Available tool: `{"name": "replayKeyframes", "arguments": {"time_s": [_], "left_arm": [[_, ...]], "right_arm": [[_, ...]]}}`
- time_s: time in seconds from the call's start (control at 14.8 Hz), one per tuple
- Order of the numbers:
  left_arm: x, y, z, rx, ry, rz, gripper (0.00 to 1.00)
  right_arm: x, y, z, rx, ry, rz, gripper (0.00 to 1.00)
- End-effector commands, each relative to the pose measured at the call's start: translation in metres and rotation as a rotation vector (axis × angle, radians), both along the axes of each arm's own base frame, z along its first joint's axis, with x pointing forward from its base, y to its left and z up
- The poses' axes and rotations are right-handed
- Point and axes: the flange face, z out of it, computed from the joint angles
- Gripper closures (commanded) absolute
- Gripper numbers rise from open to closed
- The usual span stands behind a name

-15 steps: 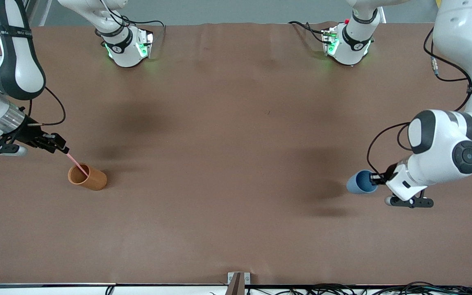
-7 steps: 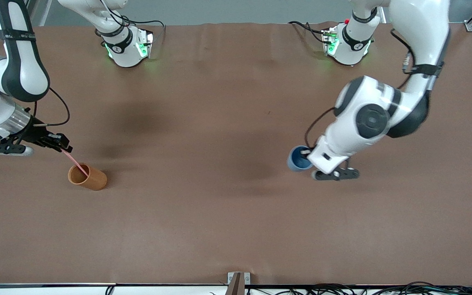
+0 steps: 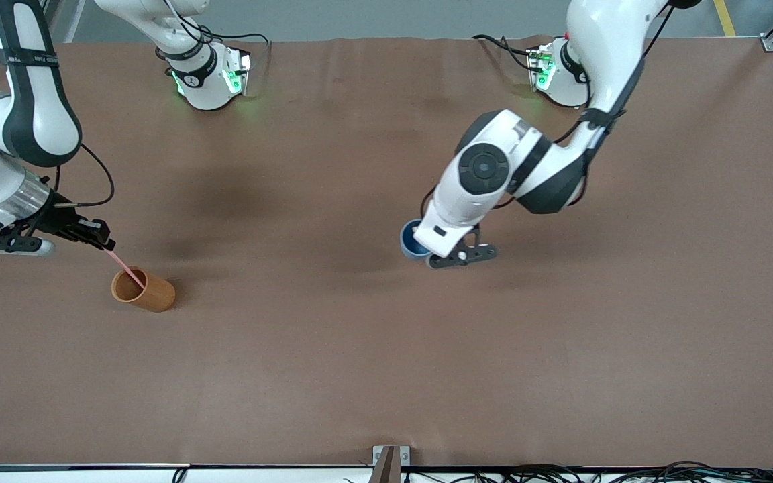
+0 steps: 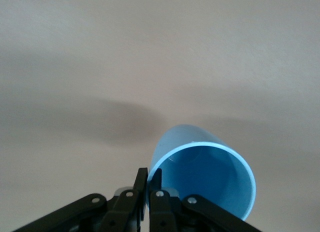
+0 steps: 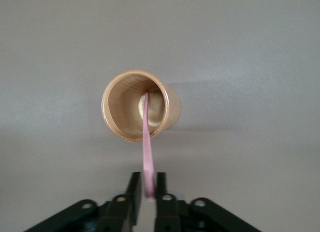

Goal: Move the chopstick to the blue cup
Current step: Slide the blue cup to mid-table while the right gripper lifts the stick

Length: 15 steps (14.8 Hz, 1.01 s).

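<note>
Plain brown table (image 3: 359, 349); cables (image 3: 561, 473) along near edge.

The small tapered cup (image 4: 205, 179) is light blue with a paler rim. The thin straight stick (image 5: 147, 157) is pale pink; the cylindrical cup (image 5: 140, 106) orange-brown. The plain cloth-covered bench (image 3: 386, 362) is brown.

White arms (image 3: 514, 168) with black joints, black cables.
</note>
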Motion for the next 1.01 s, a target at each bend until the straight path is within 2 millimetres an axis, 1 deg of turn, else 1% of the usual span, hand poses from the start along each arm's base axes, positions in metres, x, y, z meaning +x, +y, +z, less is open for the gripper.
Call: {"name": "replayKeyframes", "arguments": {"time_s": [0.0, 0.13, 0.27, 0.34, 0.54, 0.67, 0.81, 0.88, 0.94], "left_arm": [[-0.018, -0.037, -0.024, 0.040, -0.022, 0.014, 0.99], [-0.028, -0.049, -0.041, 0.073, -0.024, 0.029, 0.99], [-0.036, -0.061, -0.051, 0.078, -0.013, 0.031, 0.99], [-0.039, -0.066, -0.056, 0.080, -0.010, 0.025, 0.99], [-0.037, -0.073, -0.072, 0.053, -0.013, 0.028, 0.99], [-0.039, -0.079, -0.074, 0.032, -0.027, 0.022, 0.97], [-0.037, -0.077, -0.080, 0.033, -0.021, 0.027, 0.87], [-0.037, -0.077, -0.080, 0.033, -0.021, 0.029, 0.76], [-0.035, -0.075, -0.077, 0.030, -0.023, 0.034, 0.48]], "right_arm": [[-0.003, 0.003, 0.003, 0.019, -0.017, -0.005, 0.94], [0.003, 0.002, 0.016, 0.021, -0.030, -0.002, 0.97], [0.013, 0.002, 0.038, 0.033, -0.027, 0.011, 0.98], [0.018, 0.001, 0.051, 0.041, -0.024, 0.015, 0.98], [0.031, 0.004, 0.101, 0.067, -0.009, 0.050, 0.98], [0.037, 0.007, 0.135, 0.070, 0.002, 0.055, 0.98], [0.040, 0.017, 0.168, 0.078, 0.030, 0.037, 0.98], [0.042, 0.024, 0.182, 0.053, 0.043, 0.026, 0.98], [0.045, 0.044, 0.195, 0.012, 0.055, 0.031, 0.98]]}}
